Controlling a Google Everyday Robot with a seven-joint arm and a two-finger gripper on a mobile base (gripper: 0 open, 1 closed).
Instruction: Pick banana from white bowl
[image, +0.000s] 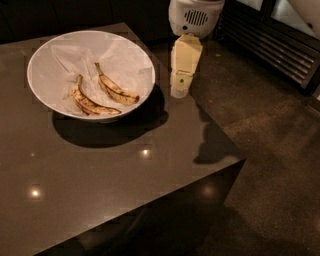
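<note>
The white bowl (32, 75), lined with crumpled white paper, stands at the back left of the dark table (100, 180). Two bananas lie in it. The banana (116, 90), straighter and paler with a long thin stem pointing to the back, lies on the right. A more curved, brown-streaked banana (92, 104) lies to its left. My gripper (179, 91), pale yellow under a white wrist, hangs pointing down just right of the bowl's rim, above the table's right edge, apart from the bowl and the bananas.
The table's right edge runs diagonally from behind the gripper to the front corner (242, 159). Beyond it is dark speckled floor (280, 150). A dark slatted unit (280, 45) stands at the back right.
</note>
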